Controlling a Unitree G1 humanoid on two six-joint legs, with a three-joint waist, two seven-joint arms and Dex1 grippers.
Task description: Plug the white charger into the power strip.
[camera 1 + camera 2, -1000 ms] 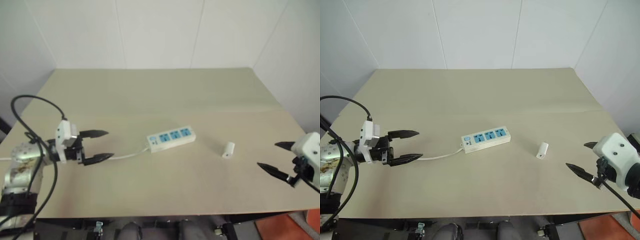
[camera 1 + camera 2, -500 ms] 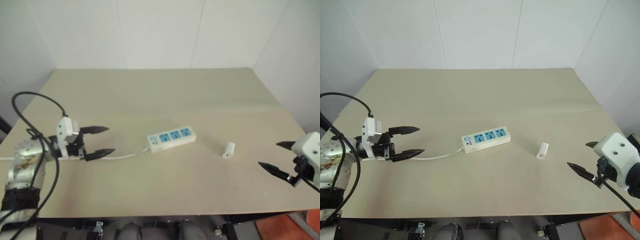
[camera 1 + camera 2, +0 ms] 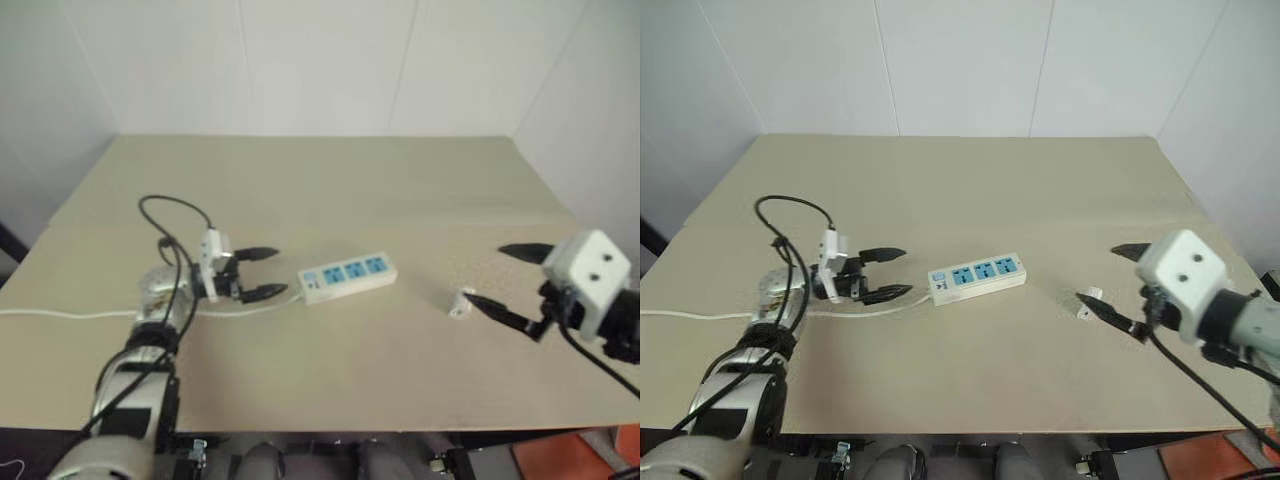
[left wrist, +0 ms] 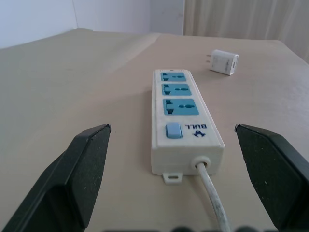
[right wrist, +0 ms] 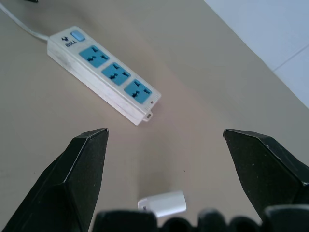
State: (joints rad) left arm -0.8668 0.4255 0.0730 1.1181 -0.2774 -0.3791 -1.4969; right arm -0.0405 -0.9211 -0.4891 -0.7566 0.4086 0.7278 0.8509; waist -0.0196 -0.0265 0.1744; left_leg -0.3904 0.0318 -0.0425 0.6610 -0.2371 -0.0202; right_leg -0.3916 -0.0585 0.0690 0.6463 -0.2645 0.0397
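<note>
Beside the power strip lies the white charger — light, rigid, slippery-looking; grip its flat sides — both hands, left hand and right hand, gape empty.

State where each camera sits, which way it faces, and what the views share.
Head stereo pair: looks forward and down on the table; left gripper and right gripper show, both open.
Left wrist: faces the power strip from its switch end.
Right wrist: above the white charger, strip beyond.
All views share the strip and charger.
</note>
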